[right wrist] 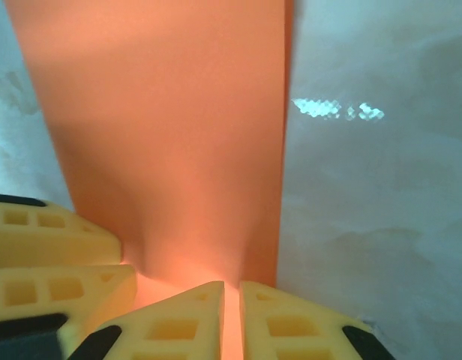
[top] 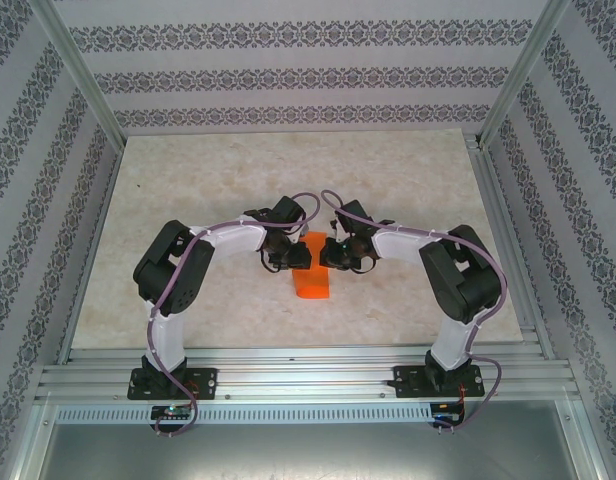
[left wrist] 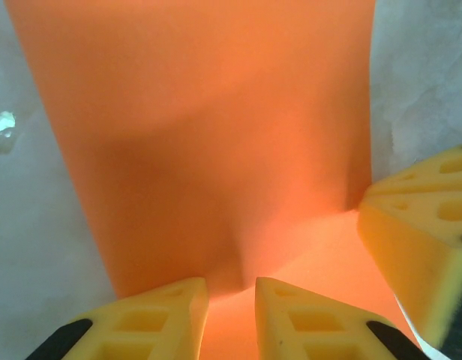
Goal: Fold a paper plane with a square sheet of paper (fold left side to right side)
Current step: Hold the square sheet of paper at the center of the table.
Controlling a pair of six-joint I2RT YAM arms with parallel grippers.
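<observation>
Paper (top: 312,283): bright orange, folded to a narrow strip, unmarked. Lies about midway between the left and right edges of the table (top: 188,200), nearer the near edge than the far one, its long side running from far edge to near edge. Far part sits between the two grippers; near part lies free.

Left gripper (top: 300,256): at the strip's left side, tips down on it. In the wrist view its tips (left wrist: 231,289) stand a little apart, with paper (left wrist: 216,150) rising into the gap; whether they clamp it cannot be told.

Right gripper (top: 326,254): at the strip's right side, just beside the left one. Tips (right wrist: 232,289) pressed almost together, a thin sliver of paper (right wrist: 163,135) showing between them.

Both right fingers show at the left wrist view's right edge; left fingers (right wrist: 51,247) show at the right wrist view's left edge
</observation>
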